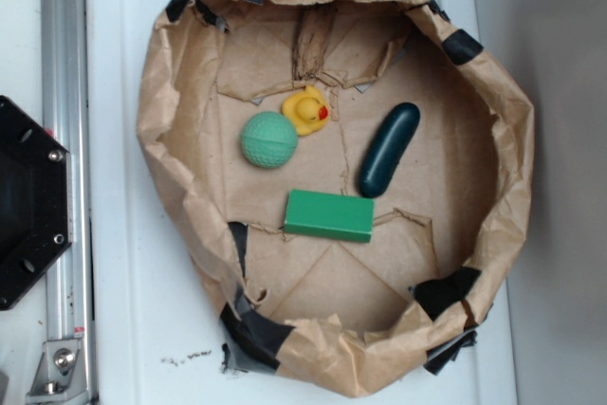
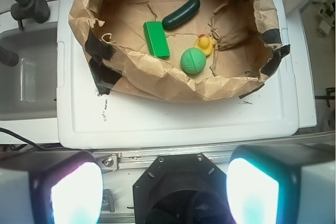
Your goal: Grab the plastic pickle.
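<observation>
While my pincer [image 2: 164, 192] hangs high with its two pale fingers [image 2: 65, 195] spread wide and holding nothing, the plastic pickle [image 1: 389, 149] lies untouched right of centre in the overhead view. A crumpled brown paper nest [image 1: 166, 139], patched with black tape, walls the toys in, probably to stop them rolling away. The pickle is smooth, dark green and capsule-shaped. Left of it sit a dimpled ball [image 1: 269, 139], a yellow duck [image 1: 305, 109] and a flat-faced green block [image 1: 329, 215].
</observation>
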You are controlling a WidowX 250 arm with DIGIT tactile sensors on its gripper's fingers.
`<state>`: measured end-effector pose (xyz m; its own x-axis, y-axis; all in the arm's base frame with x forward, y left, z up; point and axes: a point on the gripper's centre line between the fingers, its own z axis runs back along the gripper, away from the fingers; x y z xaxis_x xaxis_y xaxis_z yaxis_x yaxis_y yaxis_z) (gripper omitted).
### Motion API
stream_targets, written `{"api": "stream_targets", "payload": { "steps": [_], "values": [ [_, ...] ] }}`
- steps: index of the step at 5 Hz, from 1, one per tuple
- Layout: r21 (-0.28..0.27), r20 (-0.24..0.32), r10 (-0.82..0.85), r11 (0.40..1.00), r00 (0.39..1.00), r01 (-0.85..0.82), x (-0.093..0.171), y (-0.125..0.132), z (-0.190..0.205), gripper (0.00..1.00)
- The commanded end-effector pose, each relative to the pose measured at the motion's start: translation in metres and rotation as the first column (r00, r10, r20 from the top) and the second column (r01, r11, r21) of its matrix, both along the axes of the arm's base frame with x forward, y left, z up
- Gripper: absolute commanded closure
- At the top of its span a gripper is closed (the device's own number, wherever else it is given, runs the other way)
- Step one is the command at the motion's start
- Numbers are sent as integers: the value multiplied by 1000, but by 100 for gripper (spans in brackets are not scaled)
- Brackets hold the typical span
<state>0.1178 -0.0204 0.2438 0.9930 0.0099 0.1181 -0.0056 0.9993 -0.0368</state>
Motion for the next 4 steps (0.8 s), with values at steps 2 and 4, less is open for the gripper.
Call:
{"api": "stream_targets", "payload": {
  "steps": [2, 4],
  "values": [
    [-17, 21, 145, 989, 989, -144, 44, 9, -24, 0],
    [-180, 242, 597, 802, 765, -569, 125, 31, -66, 0]
  ]
}}
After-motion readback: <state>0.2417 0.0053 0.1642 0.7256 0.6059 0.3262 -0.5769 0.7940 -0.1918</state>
